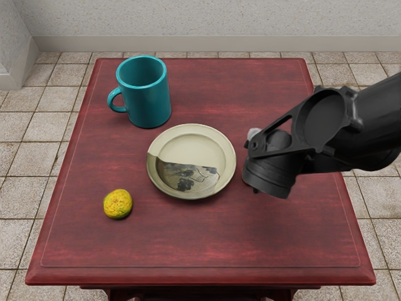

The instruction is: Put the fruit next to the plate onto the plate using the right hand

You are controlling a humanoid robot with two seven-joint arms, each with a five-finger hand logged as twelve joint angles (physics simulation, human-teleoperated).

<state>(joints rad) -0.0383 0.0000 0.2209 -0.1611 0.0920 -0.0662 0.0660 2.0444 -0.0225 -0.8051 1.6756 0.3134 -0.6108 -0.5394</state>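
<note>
Tiles and a pale wall surround the red table [250,241]. The fruit [118,204] lies lower left, well apart from the plate [188,130]. My forearm hides my right hand [267,170], centre right; open or closed, I cannot tell.

You will find no words, numbers or signs to read here. The plate [188,145] has a dark painting on its lower half, but that is a picture, not letters. The teal mug [147,94] is plain.
</note>
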